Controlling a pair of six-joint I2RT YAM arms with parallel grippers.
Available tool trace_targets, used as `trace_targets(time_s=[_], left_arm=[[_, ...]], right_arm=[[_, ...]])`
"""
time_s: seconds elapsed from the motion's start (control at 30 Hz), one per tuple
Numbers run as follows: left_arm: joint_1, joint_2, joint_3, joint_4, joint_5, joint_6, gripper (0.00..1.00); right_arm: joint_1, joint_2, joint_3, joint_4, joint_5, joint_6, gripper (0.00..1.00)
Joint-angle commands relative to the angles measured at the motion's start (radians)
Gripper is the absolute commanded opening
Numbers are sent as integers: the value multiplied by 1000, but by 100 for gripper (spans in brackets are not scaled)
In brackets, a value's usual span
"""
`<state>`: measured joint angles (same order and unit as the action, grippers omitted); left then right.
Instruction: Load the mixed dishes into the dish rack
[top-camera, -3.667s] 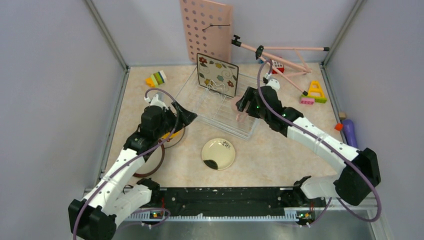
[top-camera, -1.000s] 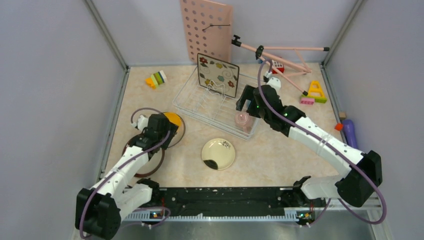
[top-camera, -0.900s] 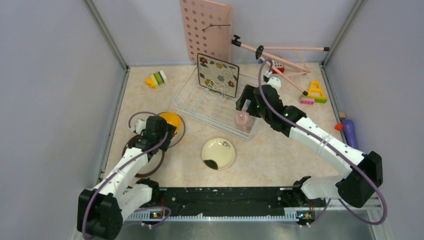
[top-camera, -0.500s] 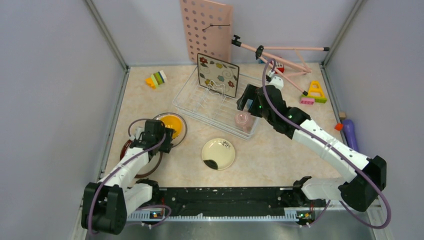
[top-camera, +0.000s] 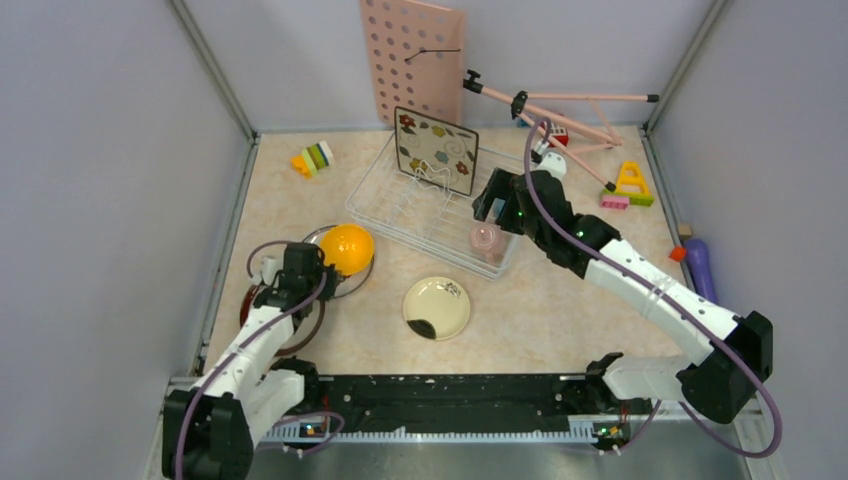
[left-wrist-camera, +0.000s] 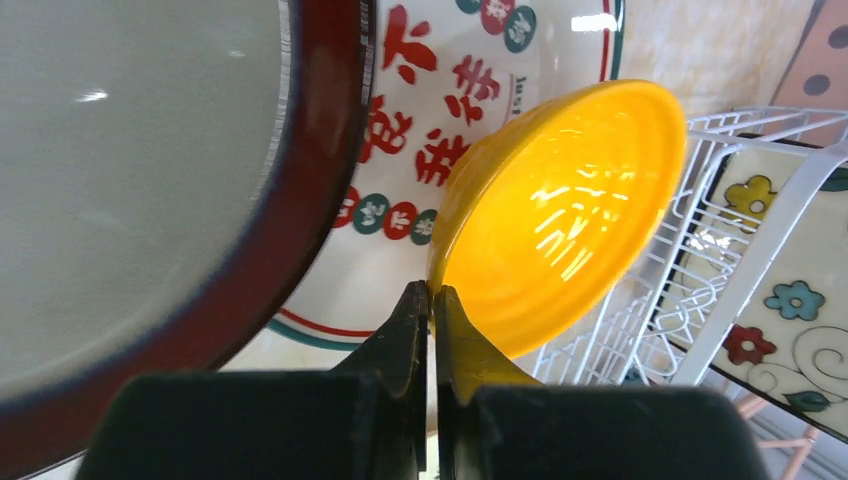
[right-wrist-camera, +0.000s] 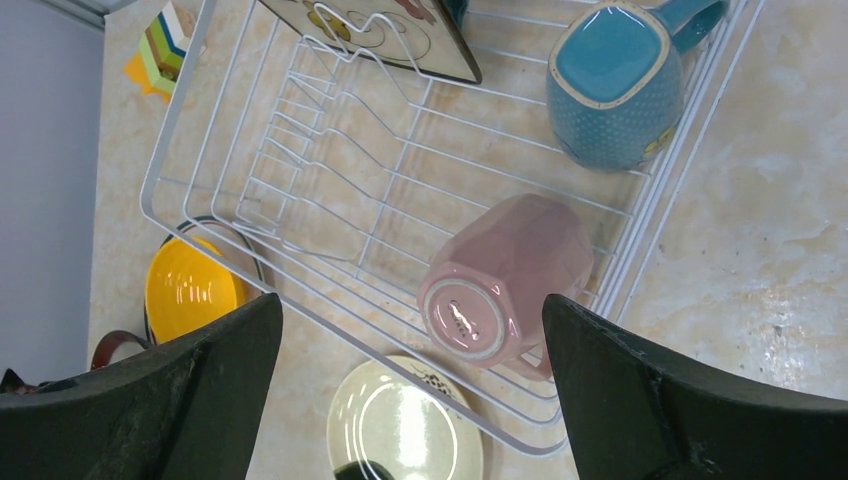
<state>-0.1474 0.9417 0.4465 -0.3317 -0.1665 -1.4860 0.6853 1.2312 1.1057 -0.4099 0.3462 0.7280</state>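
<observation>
Left wrist – left hand (left-wrist-camera: 432, 292) clamped on orange-yellow bowl (left-wrist-camera: 560, 210) rim, bowl tilted, left of dish rack (right-wrist-camera: 350, 190) | right hand (top-camera: 490, 208) wide open above pink cup (right-wrist-camera: 505, 280) – in rack's near corner

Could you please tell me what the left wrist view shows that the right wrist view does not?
Only the left wrist view shows the left claw shut on the rim of the yellow bowl, and red lettering on the white plate behind it. Only the right wrist view shows the pink cup and blue cup inside the dish rack, and the cream plate outside it. Both show the bowl, rack and flowered plate.
</observation>
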Motion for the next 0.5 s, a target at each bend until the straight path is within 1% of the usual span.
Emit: trace_targets(time_s=[0.0, 0.1, 0.17, 0.2, 0.27, 0.33, 0.43, 0.47], left_arm=[[5, -107, 59, -107, -64, 50, 0], [5, -198, 91, -146, -142, 146, 0], [5, -235, 119, -166, -167, 209, 0], [5, -248, 134, -156, -159, 261, 0], [5, -263, 158, -114, -98, 372, 0], [5, -271, 170, -46, -19, 491, 0], [5, -297, 171, 27, 79, 649, 0], [5, -307, 170, 61, 159, 705, 0]], right_arm=[[5, -35, 14, 7, 16, -16, 99], [7, -48, 14, 13, 3, -22, 99], [6, -54, 3, 55, -68, -70, 99], [6, -56, -6, 88, -136, -107, 99], [6, -62, -25, 156, -288, -175, 98], [7, -62, -36, 202, -415, -208, 98], [6, -62, -45, 260, -537, -236, 98], [6, -62, -49, 277, -572, -244, 98]])
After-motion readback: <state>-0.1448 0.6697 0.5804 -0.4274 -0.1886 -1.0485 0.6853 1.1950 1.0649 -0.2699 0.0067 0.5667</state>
